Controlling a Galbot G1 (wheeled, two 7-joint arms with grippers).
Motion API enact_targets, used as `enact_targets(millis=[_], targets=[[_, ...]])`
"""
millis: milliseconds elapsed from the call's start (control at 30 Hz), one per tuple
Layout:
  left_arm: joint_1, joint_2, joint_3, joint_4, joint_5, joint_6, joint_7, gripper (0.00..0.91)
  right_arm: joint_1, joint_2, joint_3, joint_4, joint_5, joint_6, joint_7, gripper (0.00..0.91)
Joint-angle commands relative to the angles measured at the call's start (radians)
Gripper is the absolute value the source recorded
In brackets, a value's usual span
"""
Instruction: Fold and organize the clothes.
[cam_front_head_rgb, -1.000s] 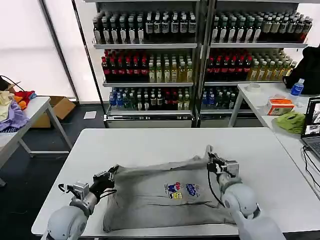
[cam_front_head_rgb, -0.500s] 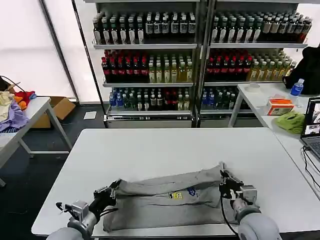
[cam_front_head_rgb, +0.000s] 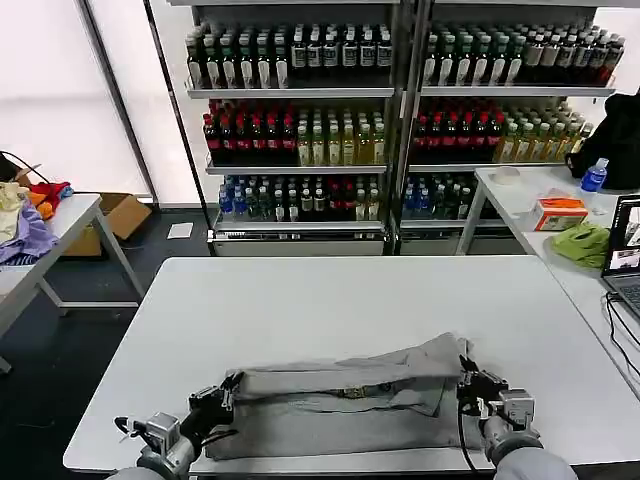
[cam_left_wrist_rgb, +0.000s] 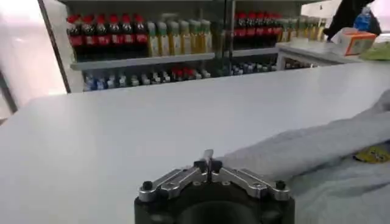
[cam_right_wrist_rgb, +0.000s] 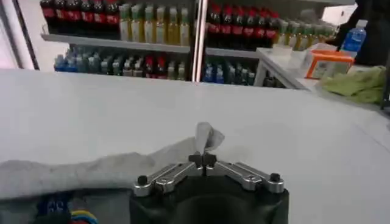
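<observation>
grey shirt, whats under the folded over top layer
Under the raised fold of the grey shirt lies its own lower layer, flat on the white table. The left gripper and right gripper pinch the fold's two ends. The chest print is mostly covered.

Head high, wrists low, table (cam_front_head_rgb: 330, 290) shared

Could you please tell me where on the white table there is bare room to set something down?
The white table is bare across its far half, from the light grey short-sleeved shirt back to the far edge, and along both side edges. The near strip is crowded: the shirt spans it, with the left tool and right tool shut on its corners.
</observation>
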Motion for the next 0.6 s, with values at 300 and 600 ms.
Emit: enact_targets(millis=[300,600], targets=[[0.014,-0.019,0.013,0.017,0.028,-0.006,0.009,0.010,-0.049,0.024,-0.048,-0.048,-0.076,0.037,-0.006,0.000],[0.003,-0.014,0.006,0.008,0.021,-0.042,-0.008,0.010,-0.070,0.041,-0.058,-0.007,-0.100,0.051,0.004,0.000]])
